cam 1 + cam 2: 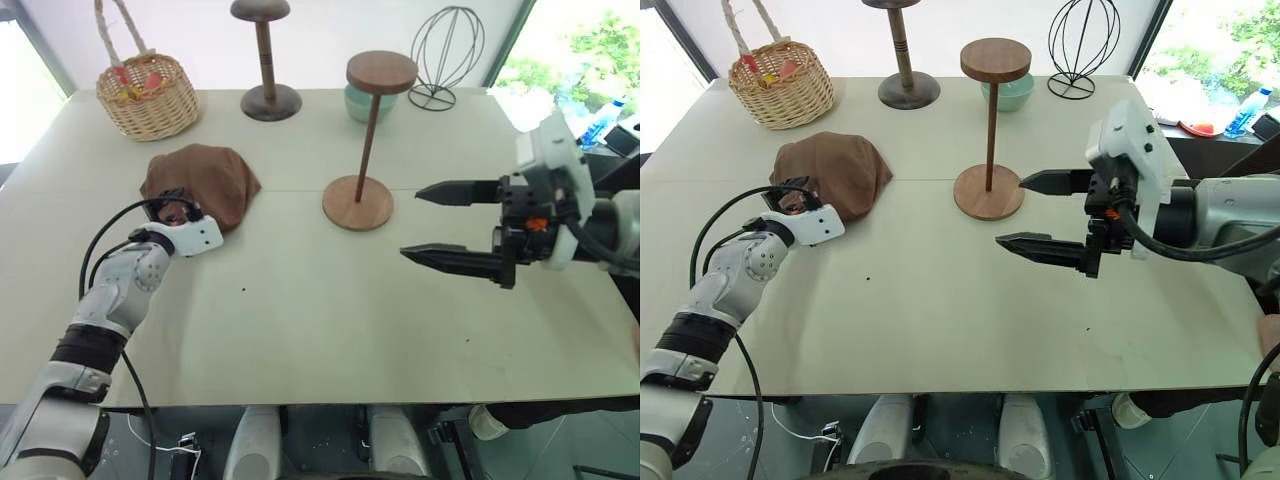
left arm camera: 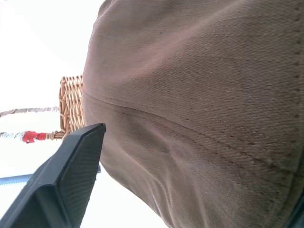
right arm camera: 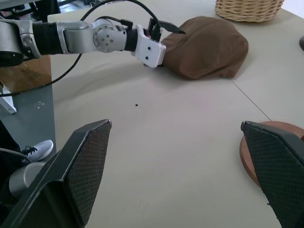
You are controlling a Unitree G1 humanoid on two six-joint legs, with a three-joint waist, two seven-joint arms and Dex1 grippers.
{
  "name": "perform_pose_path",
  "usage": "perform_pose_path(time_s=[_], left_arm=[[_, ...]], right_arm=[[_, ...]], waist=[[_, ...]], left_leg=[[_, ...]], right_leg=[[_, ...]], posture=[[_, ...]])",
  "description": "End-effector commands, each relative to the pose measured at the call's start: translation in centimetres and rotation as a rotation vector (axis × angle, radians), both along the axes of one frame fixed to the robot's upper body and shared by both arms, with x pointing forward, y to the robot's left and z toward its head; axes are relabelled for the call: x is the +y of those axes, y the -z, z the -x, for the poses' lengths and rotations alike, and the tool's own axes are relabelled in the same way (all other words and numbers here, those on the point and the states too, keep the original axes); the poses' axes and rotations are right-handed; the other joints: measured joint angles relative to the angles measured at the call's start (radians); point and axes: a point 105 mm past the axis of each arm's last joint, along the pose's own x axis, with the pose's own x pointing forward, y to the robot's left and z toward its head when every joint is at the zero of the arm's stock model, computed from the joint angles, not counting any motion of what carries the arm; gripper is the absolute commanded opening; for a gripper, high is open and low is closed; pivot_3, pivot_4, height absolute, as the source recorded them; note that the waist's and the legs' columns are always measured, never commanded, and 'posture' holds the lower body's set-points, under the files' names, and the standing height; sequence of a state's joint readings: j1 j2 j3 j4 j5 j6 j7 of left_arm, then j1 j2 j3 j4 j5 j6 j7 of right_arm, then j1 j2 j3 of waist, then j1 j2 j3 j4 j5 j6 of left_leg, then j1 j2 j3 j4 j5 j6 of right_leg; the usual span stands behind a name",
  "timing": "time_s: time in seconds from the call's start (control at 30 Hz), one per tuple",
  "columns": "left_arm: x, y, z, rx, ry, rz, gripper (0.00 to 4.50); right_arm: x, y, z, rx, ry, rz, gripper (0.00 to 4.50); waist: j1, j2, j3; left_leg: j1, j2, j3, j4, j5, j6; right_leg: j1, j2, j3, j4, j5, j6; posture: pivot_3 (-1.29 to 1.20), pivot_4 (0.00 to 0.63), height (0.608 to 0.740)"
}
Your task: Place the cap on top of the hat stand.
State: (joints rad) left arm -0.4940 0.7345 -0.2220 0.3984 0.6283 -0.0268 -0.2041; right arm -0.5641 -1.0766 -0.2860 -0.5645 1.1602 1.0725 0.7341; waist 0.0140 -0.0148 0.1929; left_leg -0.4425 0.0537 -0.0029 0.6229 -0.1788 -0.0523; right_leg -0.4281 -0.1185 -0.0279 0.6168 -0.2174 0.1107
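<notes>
While cap [image 1: 203, 180] lies on table [image 1: 320, 300], nothing done yet: left gripper [image 1: 792, 198] at its edge, grip unclear; right gripper [image 1: 450, 225] wide open, empty; lifting onto hat stand [image 1: 372, 140] remains

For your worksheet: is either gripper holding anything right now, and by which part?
Right gripper is open and empty. Left gripper is at the near edge of the cap; a grip cannot be told.
</notes>
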Motion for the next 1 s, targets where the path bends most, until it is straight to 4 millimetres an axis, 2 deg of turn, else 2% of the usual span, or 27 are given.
perform_pose_path(time_s=[0.03,0.17,0.2,0.33,0.43,0.6,0.83,0.9,1.0], left_arm=[[0.6,0.1,-0.1,-0.002,-0.015,-0.007,2.57],[0.6,-0.3,-0.2,-0.018,-0.006,-0.010,0.37],[0.6,-0.5,-0.2,-0.024,-0.006,-0.011,0.04],[0.8,-1.9,-0.4,-0.077,-0.011,-0.008,0.04],[0.9,-3.8,-0.5,-0.142,-0.002,0.003,0.04],[0.7,-7.9,-0.4,-0.262,0.030,0.034,0.04],[-0.8,-16.4,0.3,-0.451,0.107,0.109,0.04],[-1.8,-18.5,0.6,-0.497,0.147,0.134,0.04],[-4.4,-22.3,1.4,-0.569,0.245,0.161,0.04]], right_arm=[[-0.1,-0.9,0.3,-0.052,-0.006,-0.002,4.50],[-0.2,-1.0,0.3,-0.056,-0.002,-0.008,4.50],[-0.3,-1.0,0.3,-0.057,0.000,-0.010,4.50],[-0.4,-0.9,0.3,-0.048,0.002,-0.016,4.50],[-0.7,-0.9,0.3,-0.022,0.015,-0.026,4.50],[-1.3,-1.5,-0.1,-0.074,0.051,-0.006,4.50],[-4.1,-3.1,-1.0,-0.138,0.150,0.019,4.50],[-4.8,-3.5,-1.1,-0.159,0.171,0.035,4.50],[-6.2,-4.9,-1.3,-0.203,0.213,0.044,4.50]], waist=[[0.000,0.000,0.000],[0.001,0.000,0.000],[0.001,0.000,0.000],[0.001,0.000,0.000],[0.000,-0.001,0.000],[0.000,-0.001,0.000],[0.002,-0.002,0.001],[0.001,-0.002,0.001],[0.001,-0.002,0.001]], left_leg=[[0.000,0.000,0.000,0.000,0.000,0.000],[-0.001,0.000,0.000,0.001,0.000,0.000],[-0.001,0.000,0.000,0.001,0.000,0.000],[-0.001,0.000,0.000,0.001,0.000,0.000],[-0.001,0.000,0.000,0.001,0.000,0.000],[-0.001,0.000,0.000,0.001,0.000,0.000],[-0.003,0.000,0.000,0.002,0.000,0.000],[-0.003,0.000,0.000,0.002,0.000,0.000],[-0.003,0.000,0.000,0.002,0.000,0.000]], right_leg=[[0.000,0.000,0.000,0.000,0.000,0.000],[0.000,0.000,0.000,0.000,0.000,0.000],[0.000,0.000,0.000,0.000,0.000,0.000],[0.000,0.000,0.000,0.000,0.000,0.000],[0.000,0.000,0.000,0.000,0.000,0.000],[0.000,0.000,0.000,0.000,0.000,0.000],[0.000,0.000,0.000,-0.001,0.000,0.000],[0.000,0.000,0.000,-0.001,0.000,0.001],[0.000,0.000,0.000,-0.001,0.000,0.001]], posture=[[0.00,0.150,0.728],[0.00,0.150,0.728],[0.00,0.150,0.728],[0.00,0.150,0.728],[0.00,0.150,0.728],[0.00,0.150,0.728],[0.00,0.150,0.728],[0.00,0.150,0.728],[0.00,0.150,0.728]])
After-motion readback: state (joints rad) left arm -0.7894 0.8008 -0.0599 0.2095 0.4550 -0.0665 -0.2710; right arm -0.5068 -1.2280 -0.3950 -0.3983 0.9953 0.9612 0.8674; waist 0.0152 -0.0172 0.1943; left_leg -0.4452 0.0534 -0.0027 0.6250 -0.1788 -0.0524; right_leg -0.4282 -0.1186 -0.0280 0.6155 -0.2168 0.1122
